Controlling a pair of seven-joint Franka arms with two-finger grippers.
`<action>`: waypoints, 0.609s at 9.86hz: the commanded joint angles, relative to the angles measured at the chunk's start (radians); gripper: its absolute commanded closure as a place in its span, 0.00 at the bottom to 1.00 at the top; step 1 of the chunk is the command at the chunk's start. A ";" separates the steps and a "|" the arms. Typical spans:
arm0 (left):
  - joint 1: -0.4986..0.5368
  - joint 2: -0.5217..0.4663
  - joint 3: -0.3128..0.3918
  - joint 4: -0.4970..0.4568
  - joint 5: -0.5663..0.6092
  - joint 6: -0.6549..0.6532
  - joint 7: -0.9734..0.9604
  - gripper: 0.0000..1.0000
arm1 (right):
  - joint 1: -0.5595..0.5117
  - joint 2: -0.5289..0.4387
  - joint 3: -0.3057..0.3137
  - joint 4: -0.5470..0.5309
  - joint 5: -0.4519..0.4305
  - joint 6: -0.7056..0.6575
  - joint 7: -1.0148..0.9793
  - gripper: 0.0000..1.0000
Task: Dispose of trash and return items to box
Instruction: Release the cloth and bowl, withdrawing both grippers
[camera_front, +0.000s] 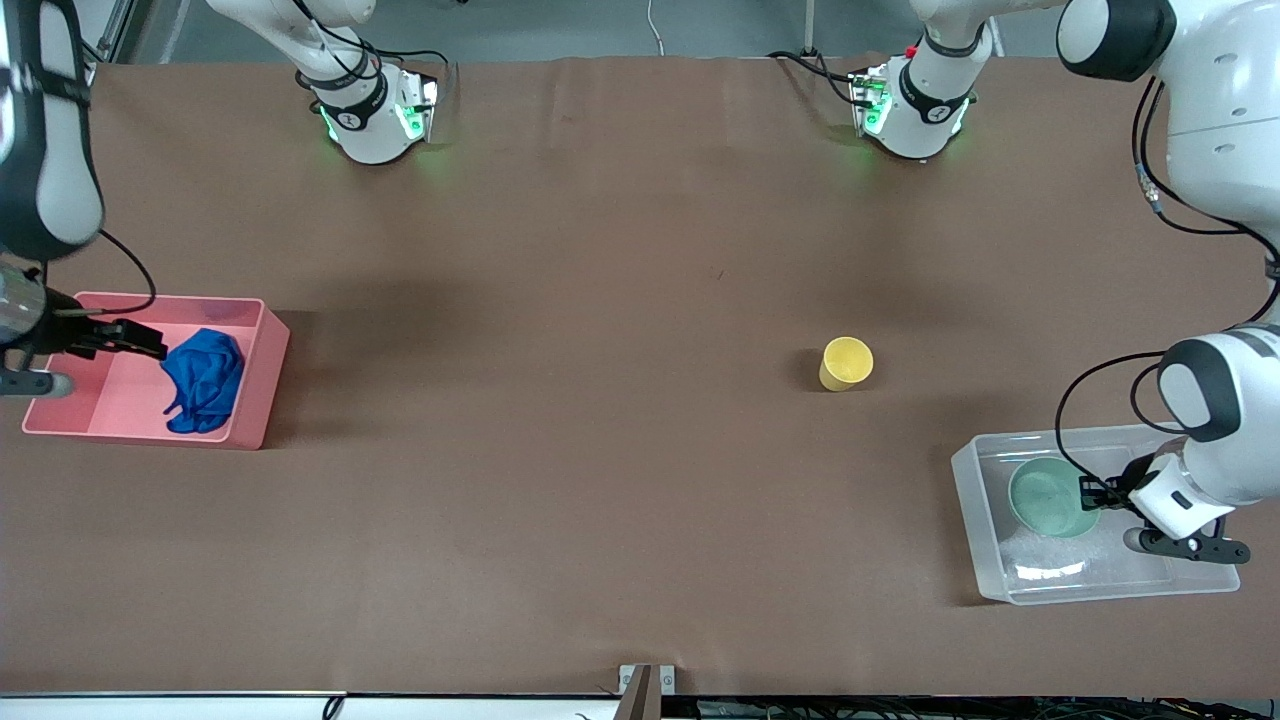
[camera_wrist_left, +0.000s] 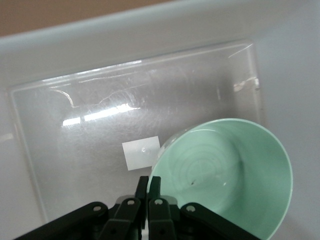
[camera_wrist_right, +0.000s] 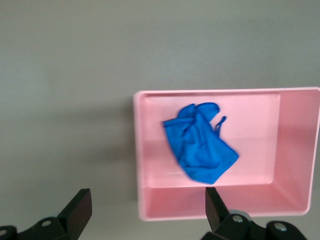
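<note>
Basically, desk (camera_front: 600, 450) state: clear box (camera_front: 975, 500) at the left arm's end, pink bin (camera_front: 255, 400) at the right arm's end with the blue rag (camera_front: 205, 380) already in it. Left tool (camera_wrist_left: 148, 192) is pinched narrow on the mint bowl (camera_wrist_left: 225, 175) rim, bowl inside the box; right tool (camera_wrist_right: 145, 207) hangs wide and unloaded over the bin. Yellow cup (camera_front: 846, 363) stands upright on bare desk, farther from the front camera than the box and much closer to the left arm, so my call is left takes it.
</note>
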 joint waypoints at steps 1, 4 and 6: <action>0.002 0.068 0.001 0.023 0.013 0.022 -0.011 0.93 | 0.002 -0.060 0.046 0.111 0.023 -0.160 0.134 0.00; 0.001 0.076 0.001 0.019 0.010 0.048 -0.013 0.72 | 0.003 -0.055 0.037 0.352 0.012 -0.353 0.127 0.00; 0.004 0.027 0.000 0.017 0.021 0.046 -0.011 0.36 | 0.004 -0.072 0.042 0.365 0.020 -0.401 0.119 0.00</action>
